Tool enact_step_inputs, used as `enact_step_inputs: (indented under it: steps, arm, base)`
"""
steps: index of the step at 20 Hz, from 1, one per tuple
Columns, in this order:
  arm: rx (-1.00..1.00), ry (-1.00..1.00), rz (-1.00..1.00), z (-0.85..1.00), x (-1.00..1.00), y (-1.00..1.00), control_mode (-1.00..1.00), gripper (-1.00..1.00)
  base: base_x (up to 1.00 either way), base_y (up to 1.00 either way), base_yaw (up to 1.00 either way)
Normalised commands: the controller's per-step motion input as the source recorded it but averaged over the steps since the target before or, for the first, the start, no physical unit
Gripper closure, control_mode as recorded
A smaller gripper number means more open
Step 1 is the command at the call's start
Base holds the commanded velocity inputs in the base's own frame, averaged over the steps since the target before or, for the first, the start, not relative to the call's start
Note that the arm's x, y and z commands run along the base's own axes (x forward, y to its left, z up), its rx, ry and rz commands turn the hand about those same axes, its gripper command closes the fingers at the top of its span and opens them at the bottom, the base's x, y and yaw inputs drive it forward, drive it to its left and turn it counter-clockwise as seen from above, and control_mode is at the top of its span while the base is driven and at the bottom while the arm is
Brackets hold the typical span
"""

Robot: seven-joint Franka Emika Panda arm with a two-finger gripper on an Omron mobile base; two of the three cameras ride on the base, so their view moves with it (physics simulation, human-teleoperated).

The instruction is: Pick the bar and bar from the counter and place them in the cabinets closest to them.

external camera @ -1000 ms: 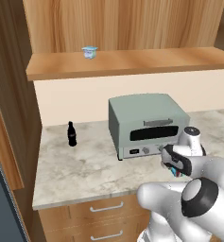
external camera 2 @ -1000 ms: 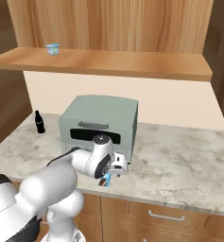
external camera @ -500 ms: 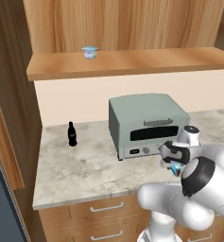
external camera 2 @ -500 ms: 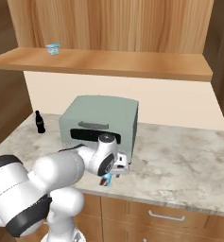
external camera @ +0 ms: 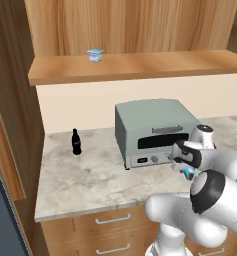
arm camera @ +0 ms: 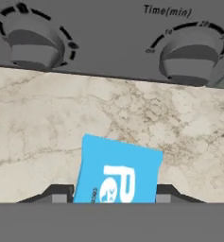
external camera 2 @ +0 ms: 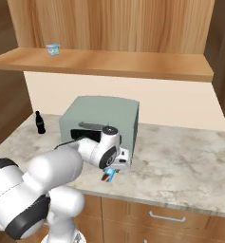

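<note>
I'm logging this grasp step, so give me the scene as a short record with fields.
setting: marble counter under a wooden shelf
gripper: low over the counter in front of the toaster oven, fingers on either side of the blue bar
blue bar: held between the fingers, lifted off the counter
toaster oven: two dials facing the hand
bottle: upright, left of the oven
shelf: small cup on top

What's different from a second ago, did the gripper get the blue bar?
The gripper has been closing on the blue bar, its fingers now flank the wrapper, and the arm's elbow shifted slightly upward. The bar is now lifted off the counter. Toaster oven, bottle and shelf cup unchanged.
</note>
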Motion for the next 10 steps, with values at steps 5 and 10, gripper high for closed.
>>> enact_step_inputs:
  steps: [5,10]
  arm:
    - [0.02,0.00,0.00,0.60,-0.02,0.00,-1.00,1.00]
    - [0.00,0.01,0.00,0.59,-0.03,0.00,-1.00,1.00]
  base:
    - [0.00,0.00,0.00]
    - [0.00,0.00,0.00]
